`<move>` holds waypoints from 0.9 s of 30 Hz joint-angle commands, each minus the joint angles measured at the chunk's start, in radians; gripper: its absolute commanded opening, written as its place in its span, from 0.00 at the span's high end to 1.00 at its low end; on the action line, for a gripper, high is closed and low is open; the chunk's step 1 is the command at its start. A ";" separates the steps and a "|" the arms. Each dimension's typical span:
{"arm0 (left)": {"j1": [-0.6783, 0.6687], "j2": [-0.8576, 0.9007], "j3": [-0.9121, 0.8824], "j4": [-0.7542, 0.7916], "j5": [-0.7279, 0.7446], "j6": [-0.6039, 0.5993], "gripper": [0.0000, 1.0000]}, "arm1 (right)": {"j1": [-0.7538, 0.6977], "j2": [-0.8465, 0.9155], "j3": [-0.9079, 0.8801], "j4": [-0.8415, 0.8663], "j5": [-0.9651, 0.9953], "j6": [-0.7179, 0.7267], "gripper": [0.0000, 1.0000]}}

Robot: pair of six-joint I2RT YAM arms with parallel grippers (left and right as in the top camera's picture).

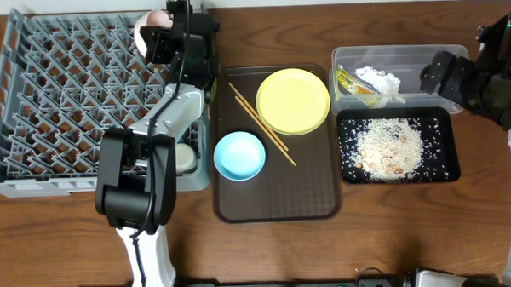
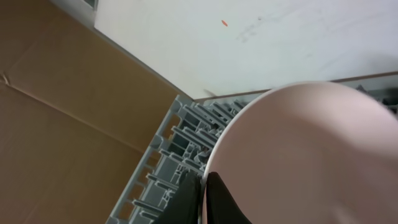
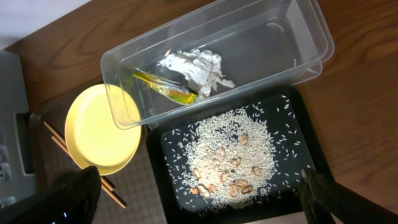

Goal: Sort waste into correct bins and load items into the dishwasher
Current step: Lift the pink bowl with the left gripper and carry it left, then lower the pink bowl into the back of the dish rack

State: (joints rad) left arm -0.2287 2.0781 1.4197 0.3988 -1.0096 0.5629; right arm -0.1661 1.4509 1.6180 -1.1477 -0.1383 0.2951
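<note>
My left gripper (image 2: 203, 202) is shut on the rim of the white-pinkish bowl (image 2: 305, 155) and holds it over the far right corner of the grey dish rack (image 1: 58, 91); the bowl also shows in the overhead view (image 1: 152, 26). A small white cup (image 1: 185, 158) sits in the rack's near right corner. The yellow plate (image 1: 293, 100), light blue bowl (image 1: 239, 155) and chopsticks (image 1: 268, 130) lie on the brown tray (image 1: 279, 198). My right gripper (image 3: 199, 199) is open and empty above the black tray (image 3: 168, 149) of rice scraps (image 3: 230, 152). The clear tub (image 3: 280, 37) holds the tissue (image 3: 193, 65) and wrapper (image 3: 165, 87).
The brown tray lies between the rack and the two bins. The black tray (image 1: 444, 167) sits in front of the clear tub (image 1: 423, 54) at the right. Bare wooden table (image 1: 63, 244) runs along the front.
</note>
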 commanded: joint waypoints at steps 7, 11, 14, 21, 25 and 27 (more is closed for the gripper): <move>0.016 0.020 0.015 0.114 -0.020 0.092 0.93 | -0.005 0.004 -0.004 -0.001 0.003 -0.008 0.01; 0.016 0.020 0.015 0.191 -0.006 0.201 0.92 | -0.005 0.004 -0.004 -0.001 0.003 -0.008 0.01; 0.016 0.021 0.015 0.182 0.019 0.242 0.93 | -0.005 0.004 -0.004 -0.001 0.003 -0.008 0.01; 0.017 0.021 0.011 0.171 0.080 0.296 0.93 | -0.005 0.004 -0.004 -0.001 0.003 -0.008 0.01; 0.016 0.021 0.011 0.171 0.097 0.328 0.92 | -0.005 0.004 -0.004 -0.001 0.003 -0.008 0.01; 0.017 0.021 0.010 0.166 0.097 0.328 0.92 | -0.005 0.004 -0.004 -0.001 0.003 -0.008 0.01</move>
State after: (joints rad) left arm -0.2176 2.0861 1.4197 0.5636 -0.9260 0.8631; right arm -0.1661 1.4509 1.6176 -1.1477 -0.1383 0.2951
